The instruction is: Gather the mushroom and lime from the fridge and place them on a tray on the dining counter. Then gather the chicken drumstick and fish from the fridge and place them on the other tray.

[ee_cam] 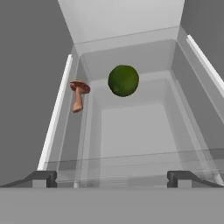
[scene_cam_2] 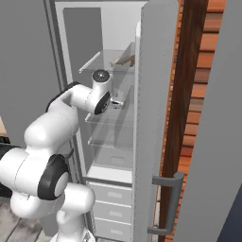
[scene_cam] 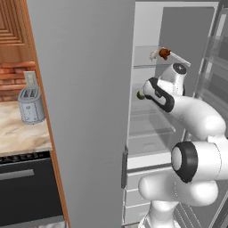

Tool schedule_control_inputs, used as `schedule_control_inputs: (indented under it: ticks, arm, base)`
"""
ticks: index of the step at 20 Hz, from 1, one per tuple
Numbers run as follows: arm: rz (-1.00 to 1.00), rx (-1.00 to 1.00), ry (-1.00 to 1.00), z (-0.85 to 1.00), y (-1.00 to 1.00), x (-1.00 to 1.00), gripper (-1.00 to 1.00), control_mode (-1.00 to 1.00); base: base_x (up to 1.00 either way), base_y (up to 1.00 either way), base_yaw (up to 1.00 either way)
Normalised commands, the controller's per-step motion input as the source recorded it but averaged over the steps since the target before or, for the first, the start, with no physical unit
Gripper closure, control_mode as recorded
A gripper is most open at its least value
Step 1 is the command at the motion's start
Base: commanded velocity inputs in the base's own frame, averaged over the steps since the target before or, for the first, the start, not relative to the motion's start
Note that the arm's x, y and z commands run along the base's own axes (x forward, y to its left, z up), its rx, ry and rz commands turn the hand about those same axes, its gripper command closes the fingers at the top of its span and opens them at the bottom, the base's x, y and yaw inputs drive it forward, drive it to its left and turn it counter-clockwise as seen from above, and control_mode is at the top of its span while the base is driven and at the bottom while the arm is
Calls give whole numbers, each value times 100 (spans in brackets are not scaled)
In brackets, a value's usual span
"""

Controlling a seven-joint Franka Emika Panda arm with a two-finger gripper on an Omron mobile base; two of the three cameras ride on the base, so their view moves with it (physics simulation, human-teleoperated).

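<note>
At the far left of the left base view a grey toaster (scene_cam: 31, 106) stands on a marbled bench (scene_cam: 20, 133) against a red brick wall, with a dark oven front (scene_cam: 26, 187) below it; no brand, label or writing can be read on any of them. Next comes the fridge (scene_cam: 84, 111), its grey door swung open with a vertical bar handle (scene_cam: 124, 169) on its edge, and the white inside with glass shelves beyond. The white arm reaches into that opening. On an upper shelf lies the chicken drumstick (scene_cam: 162, 54), reddish-brown with a whitish bone end. One shelf lower, just left of the arm's wrist, a bit of the lime (scene_cam: 140, 95) peeps out.

Seen from the hand, the mushroom (ee_cam: 79, 94) stands at the left on a glass shelf, brown cap up, close to the shelf's left edge. The lime (ee_cam: 123, 80) sits to its right, near but apart from it, toward the back wall. The gripper (ee_cam: 112, 178) hangs in front of both with its jaws spread wide apart and nothing between them.
</note>
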Motion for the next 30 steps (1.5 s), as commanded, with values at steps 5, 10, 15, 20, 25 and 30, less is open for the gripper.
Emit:
schedule_control_inputs:
  ticks: [5, 10, 15, 20, 25, 30]
  arm:
    - [0, 0, 0, -11, -4, 14, -100, -100]
    - [0, 0, -1, -3, -6, 22, -100, -100]
    - [0, 0, -1, -4, 0, 28, -100, -100]
    - [0, 0, -3, -15, 0, 4, -100, -100]
    - [0, 0, -5, -22, 0, 1, -100, -100]
    - [0, 0, -13, -16, 0, 2, -100, -100]
  base:
    - [0, 0, 0]
    - [0, 0, 0]
    - [0, 0, 0]
    - [0, 0, 0]
    - [0, 0, 0]
    - [0, 0, 0]
